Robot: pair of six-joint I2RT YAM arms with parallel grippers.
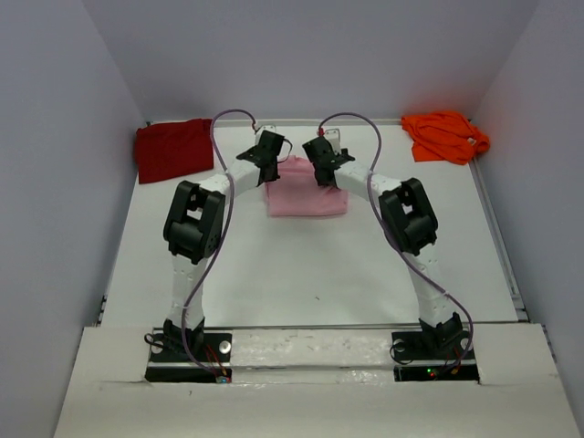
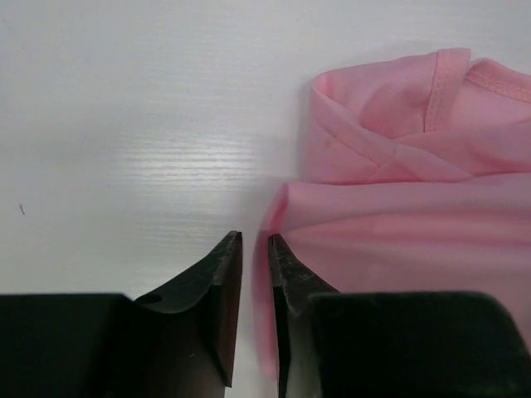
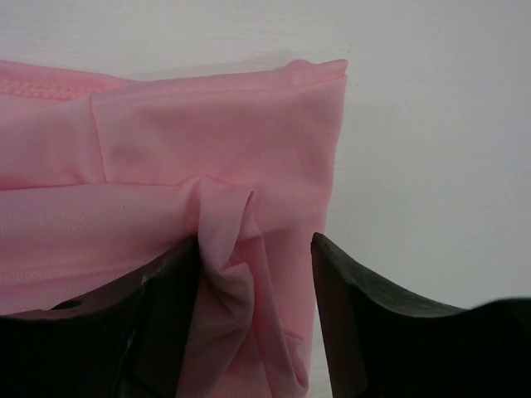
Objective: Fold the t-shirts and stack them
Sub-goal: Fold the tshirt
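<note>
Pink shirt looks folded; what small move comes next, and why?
Probably lift both grippers straight up. The pink t-shirt lies folded, the left gripper stands slightly open at its edge, and the right gripper is open around a raised pucker; rising should clear it without dragging.

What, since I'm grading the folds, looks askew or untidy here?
The orange t-shirt lies crumpled, unfolded, at the far right corner. A puckered ridge of the pink t-shirt stands bunched between the right gripper's jaws.

One pink t-shirt (image 1: 307,196) lay in the middle, one dark red t-shirt (image 1: 172,149) at the upper left and one orange t-shirt (image 1: 445,135) at the upper right: three in all. There were two arms, a left arm (image 1: 194,224) and a right arm (image 1: 408,214), and one table (image 1: 301,274).
</note>
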